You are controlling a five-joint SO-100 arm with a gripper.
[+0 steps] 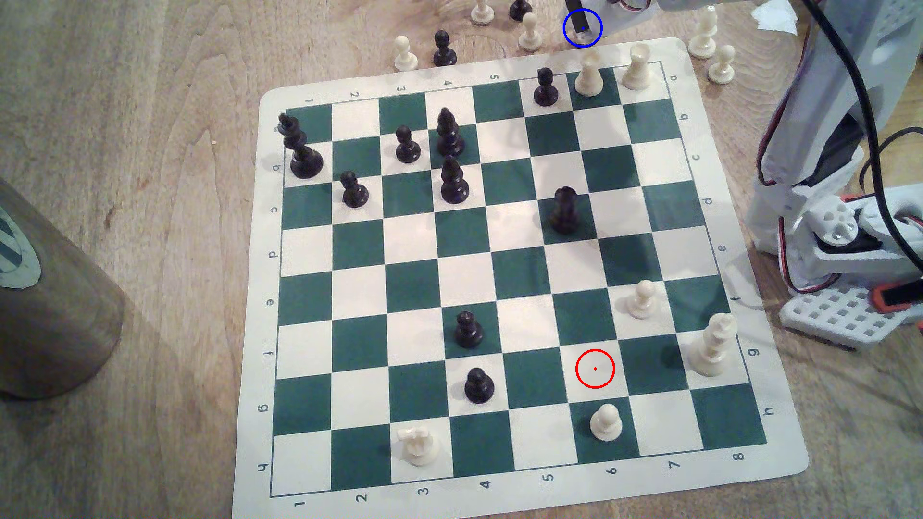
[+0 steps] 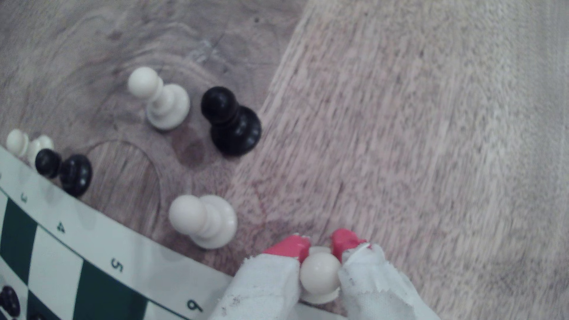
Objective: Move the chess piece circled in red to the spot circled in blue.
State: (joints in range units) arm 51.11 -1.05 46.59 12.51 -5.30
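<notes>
Wrist view: the gripper [image 2: 320, 246] is seen pinching the white pawn [image 2: 319, 277] by its round head between cloth-wrapped, red-tipped fingers [image 2: 289, 247], over bare wood just off the chessboard [image 2: 101, 234] edge. Exterior view: the blue circle [image 1: 582, 28] is marked beyond the board's far edge, the red circle [image 1: 595, 369] on an unoccupied white square.

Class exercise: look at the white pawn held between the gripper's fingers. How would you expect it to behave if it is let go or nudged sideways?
The white pawn looks like smooth hard plastic, so it may slip between the cloth-wrapped fingers. Its flared base should let it stand on the wooden table. With a ball head on a narrow neck, a sideways nudge would probably tip it, and it could then roll.
</notes>
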